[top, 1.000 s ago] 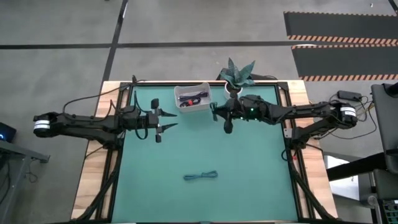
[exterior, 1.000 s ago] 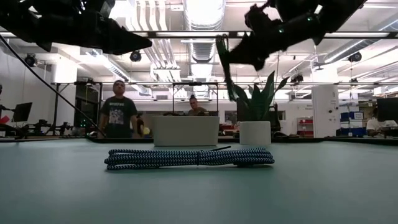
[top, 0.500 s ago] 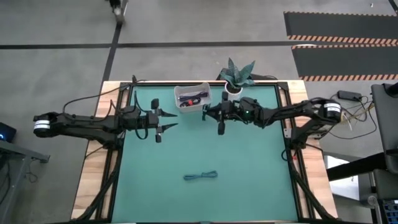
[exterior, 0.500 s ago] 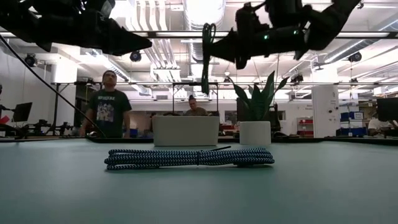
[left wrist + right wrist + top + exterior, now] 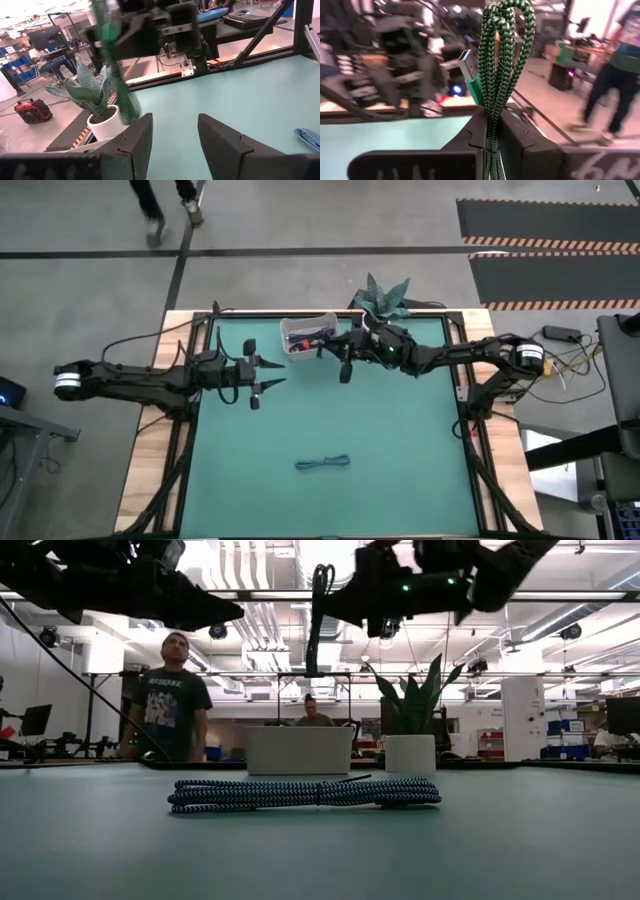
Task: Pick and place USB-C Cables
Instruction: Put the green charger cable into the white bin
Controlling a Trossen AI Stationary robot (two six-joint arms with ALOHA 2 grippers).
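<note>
My right gripper point(image 5: 338, 357) is shut on the green braided cable point(image 5: 506, 45) and carries it high above the table, just right of the white bin point(image 5: 310, 338). In the low view the green cable point(image 5: 315, 625) hangs upright in the air. The teal-blue cable bundle point(image 5: 323, 463) lies flat on the green mat near the table's near edge; the low view shows it as a striped coil point(image 5: 305, 792). A dark bundle lies in the bin. My left gripper point(image 5: 262, 373) hovers open left of the bin, holding nothing. My right gripper pinches several strands of the green cable bundle point(image 5: 492, 117) between its two fingers. The fingers come level from the table's right and lie across the bundle. The bundle is upright and lifted clear; its loop end point(image 5: 512, 15) and a USB plug point(image 5: 470, 70) stand above the fingers.
A potted plant point(image 5: 384, 301) stands at the far edge, right of the bin, close behind my right arm. Black frame rails run along the mat's sides. People stand and walk in the room beyond the table point(image 5: 170, 700). Bare mat lies between the bin and the teal-blue cable.
My right gripper has moved toward the table's left and slightly toward the far edge, nearing the white bin, with the green cable staying upright in its hold. The teal-blue cable has not moved. A person has walked through the room behind.
</note>
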